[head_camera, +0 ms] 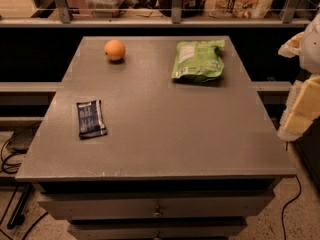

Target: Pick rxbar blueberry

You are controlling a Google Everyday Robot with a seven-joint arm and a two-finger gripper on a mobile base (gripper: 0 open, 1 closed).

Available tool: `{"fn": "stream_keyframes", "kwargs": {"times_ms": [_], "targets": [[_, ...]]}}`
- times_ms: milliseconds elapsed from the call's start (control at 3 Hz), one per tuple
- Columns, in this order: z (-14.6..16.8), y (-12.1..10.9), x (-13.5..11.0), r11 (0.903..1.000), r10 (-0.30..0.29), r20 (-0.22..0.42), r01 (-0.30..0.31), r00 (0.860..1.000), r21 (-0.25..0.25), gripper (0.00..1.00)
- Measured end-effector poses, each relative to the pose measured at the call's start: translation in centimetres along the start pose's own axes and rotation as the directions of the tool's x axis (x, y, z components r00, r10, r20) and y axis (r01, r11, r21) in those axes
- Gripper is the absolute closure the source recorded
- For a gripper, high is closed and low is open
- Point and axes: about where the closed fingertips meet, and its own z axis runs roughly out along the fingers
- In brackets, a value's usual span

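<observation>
One rxbar blueberry [91, 118] lies flat, gripper [301, 106] beside table's [170, 129] right edge

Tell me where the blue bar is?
The rxbar blueberry lies on the table's left side, nearer than the orange; the gripper is beyond the right edge.

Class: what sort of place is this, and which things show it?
Probably an office snack area or kitchenette: a grey table with drawers, snacks on it (orange, green bag, rxbar blueberry), and a stocked shelf behind. The gripper hangs at the right edge, beside the table.
</observation>
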Motion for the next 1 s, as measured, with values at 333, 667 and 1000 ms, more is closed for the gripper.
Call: {"fn": "stream_keyframes", "kwargs": {"times_ms": [333, 667, 1000], "targets": [[0.00, 0.00, 0.00, 1.0000, 0.000, 0.000, 0.000, 1.000, 0.000, 0.00], [-0.13, 0.02, -0.38, 1.0000, -0.008, 0.029, 0.008, 1.000, 0.001, 0.00], [-0.19, 0.07, -0.75, 0.9999, -0.015, 0.055, 0.015, 0.998, 0.001, 0.00]]}}
